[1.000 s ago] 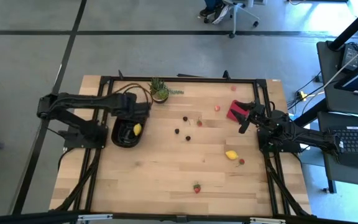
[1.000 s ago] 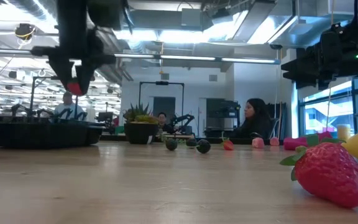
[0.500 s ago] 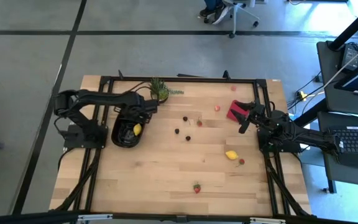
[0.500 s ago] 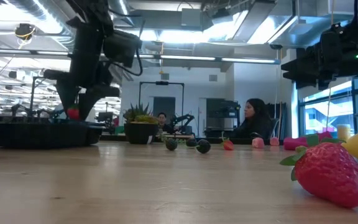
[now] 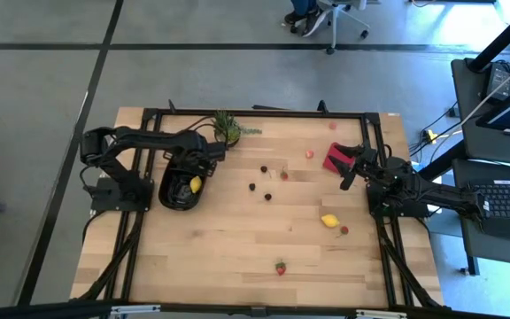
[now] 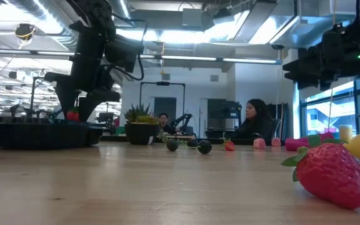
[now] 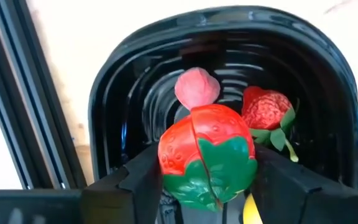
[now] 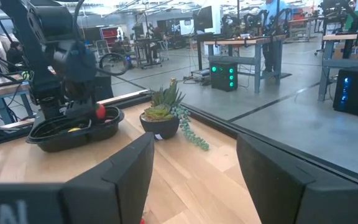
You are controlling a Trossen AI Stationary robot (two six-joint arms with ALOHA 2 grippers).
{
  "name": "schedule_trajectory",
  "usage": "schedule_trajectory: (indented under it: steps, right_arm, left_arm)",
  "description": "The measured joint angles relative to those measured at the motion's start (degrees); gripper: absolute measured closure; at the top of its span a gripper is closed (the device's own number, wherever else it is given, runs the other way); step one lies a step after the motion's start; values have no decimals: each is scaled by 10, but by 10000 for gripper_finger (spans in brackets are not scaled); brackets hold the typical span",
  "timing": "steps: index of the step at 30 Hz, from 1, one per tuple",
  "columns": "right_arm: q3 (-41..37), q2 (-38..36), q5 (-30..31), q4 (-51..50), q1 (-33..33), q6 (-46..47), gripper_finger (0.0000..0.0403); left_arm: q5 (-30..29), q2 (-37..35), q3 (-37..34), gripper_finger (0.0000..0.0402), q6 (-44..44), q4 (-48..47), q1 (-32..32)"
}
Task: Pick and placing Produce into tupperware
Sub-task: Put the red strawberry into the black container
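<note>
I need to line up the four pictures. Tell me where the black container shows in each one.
High view: black container at the table's left side, under the left gripper.
Low view: far left, on the tabletop.
Left wrist view: fills the middle, strawberries inside.
Right wrist view: left of centre.
Shared landmark: the potted plant beside it, absent only from the left wrist view.

Both arms are matte black, built of chunky jointed segments with rounded housings and thin dark cables looping along the links; the left pincer (image 7: 207, 186) has broad, flat black fingers (image 7: 143, 180) with angular bevelled edges
</note>
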Motion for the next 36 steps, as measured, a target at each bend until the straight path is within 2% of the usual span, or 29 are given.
schedule_trajectory:
  steps: [9, 13, 19, 21, 24, 29, 32, 36]
  right_arm:
    - [0, 0, 0, 0, 0, 0, 171]
    - [0, 0, 0, 0, 0, 0, 171]
    - [0, 0, 0, 0, 0, -1, 171]
    - [0, 0, 0, 0, 0, -5, 171]
    - [0, 0, 0, 0, 0, -13, 171]
    - [0, 0, 0, 0, 0, -15, 171]
    - [0, 0, 0, 0, 0, -15, 171]
    - [0, 0, 0, 0, 0, -15, 171]
  left_arm:
    - [15, 0, 0, 123, 15, -1, 4]
    - [10, -2, 2, 105, 41, -6, 4]
    - [-99, -33, 47, 107, 69, -12, -34]
    - [-116, -43, 68, 107, 96, 8, -53]
    - [-118, -55, 85, 104, 152, 83, -91]
    - [-112, -50, 86, 103, 313, 268, -174]
    - [-78, -45, 74, 107, 382, 369, -226]
    - [-3, -33, 48, 103, 431, 538, -289]
